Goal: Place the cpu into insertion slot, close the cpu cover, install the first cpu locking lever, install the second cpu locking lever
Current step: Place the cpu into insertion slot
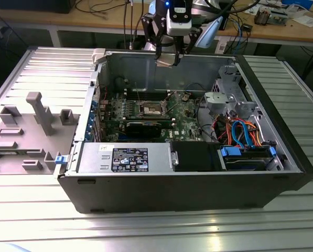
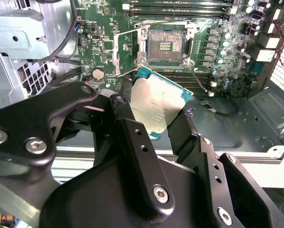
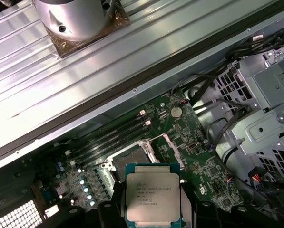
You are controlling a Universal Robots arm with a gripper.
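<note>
Black end effector [image 2: 155,115] grips the cpu [image 2: 157,102] by two opposite edges, clear of the uncovered insertion slot [image 2: 163,45].

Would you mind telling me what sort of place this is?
Likely a robotics lab or electronics workshop: an open computer case lies on a ribbed metal table, a cluttered wooden workbench stands behind, and the gripper holds the cpu above the motherboard.

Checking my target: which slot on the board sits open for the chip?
The insertion slot, square with a bare dark centre; the memory slots are long and narrow. The fingers hold the cpu.
</note>
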